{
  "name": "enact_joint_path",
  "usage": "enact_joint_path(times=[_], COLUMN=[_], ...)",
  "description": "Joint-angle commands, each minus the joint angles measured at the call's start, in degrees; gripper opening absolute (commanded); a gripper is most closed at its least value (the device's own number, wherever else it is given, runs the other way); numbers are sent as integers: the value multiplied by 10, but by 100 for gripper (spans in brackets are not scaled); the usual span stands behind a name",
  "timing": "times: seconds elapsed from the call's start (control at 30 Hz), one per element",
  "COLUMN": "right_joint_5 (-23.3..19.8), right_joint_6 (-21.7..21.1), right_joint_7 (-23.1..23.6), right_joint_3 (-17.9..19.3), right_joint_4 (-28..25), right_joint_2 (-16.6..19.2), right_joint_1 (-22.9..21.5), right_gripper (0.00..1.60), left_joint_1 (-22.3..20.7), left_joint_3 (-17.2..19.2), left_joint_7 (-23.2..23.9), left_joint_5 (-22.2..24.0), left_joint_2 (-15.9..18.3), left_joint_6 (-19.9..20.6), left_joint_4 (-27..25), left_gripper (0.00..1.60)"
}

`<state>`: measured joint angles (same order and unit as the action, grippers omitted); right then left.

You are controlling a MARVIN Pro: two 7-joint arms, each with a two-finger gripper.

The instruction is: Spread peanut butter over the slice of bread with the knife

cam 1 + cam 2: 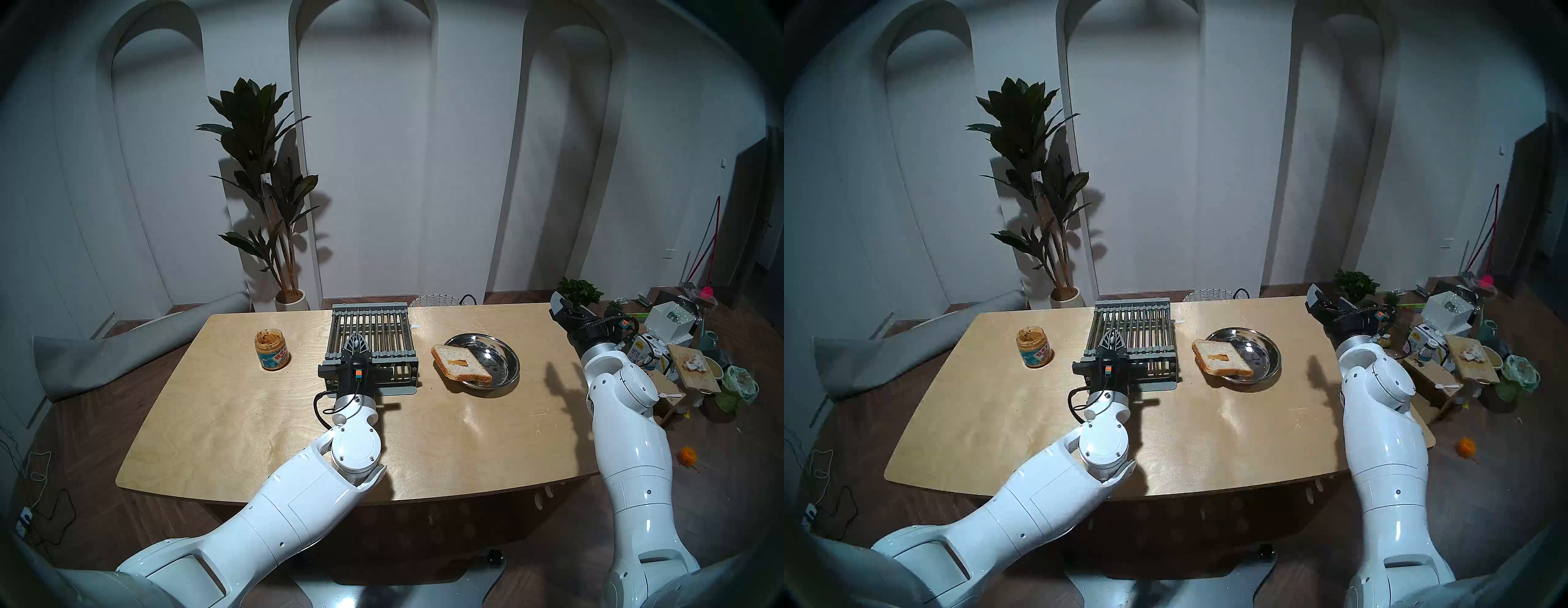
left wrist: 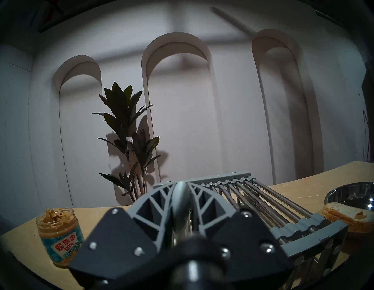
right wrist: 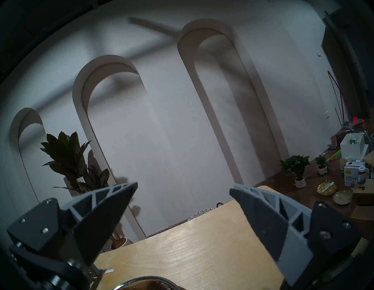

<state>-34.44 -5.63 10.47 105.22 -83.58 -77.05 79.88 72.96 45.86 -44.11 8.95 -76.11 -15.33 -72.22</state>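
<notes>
Left gripper (image 2: 180,194) is clamping the knife (image 2: 180,200) blade-forward over the rack (image 1: 373,339) near edge, jar (image 1: 272,349) left of rack, bread (image 1: 460,362) with a small peanut butter smear right of it, right gripper (image 3: 183,193) idling with fingers apart.

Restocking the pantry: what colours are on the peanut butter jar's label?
Teal, with a red and white logo, on the peanut butter jar; clearest in the left wrist view.
</notes>
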Motion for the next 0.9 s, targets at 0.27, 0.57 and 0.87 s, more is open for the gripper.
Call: enact_joint_path(times=[0.27,0.57,0.87], right_joint_5=[-3,-6,-18], right_joint_6=[-7,-9,-20], right_joint_7=[-4,-10,-17], right_joint_3=[-4,-3,2], right_joint_4=[-44,-60,-76], right_joint_2=[-2,-2,-3], right_joint_1=[5,10,14], right_gripper=[160,160,160], left_joint_1=[-11,-13,-11], left_joint_3=[1,-14,-18], left_joint_7=[-9,-9,-15], left_joint_5=[-8,-27,-18], left_joint_2=[-2,0,-2], left_joint_6=[6,26,123], left_joint_4=[-25,-27,-55], left_gripper=[160,160,160])
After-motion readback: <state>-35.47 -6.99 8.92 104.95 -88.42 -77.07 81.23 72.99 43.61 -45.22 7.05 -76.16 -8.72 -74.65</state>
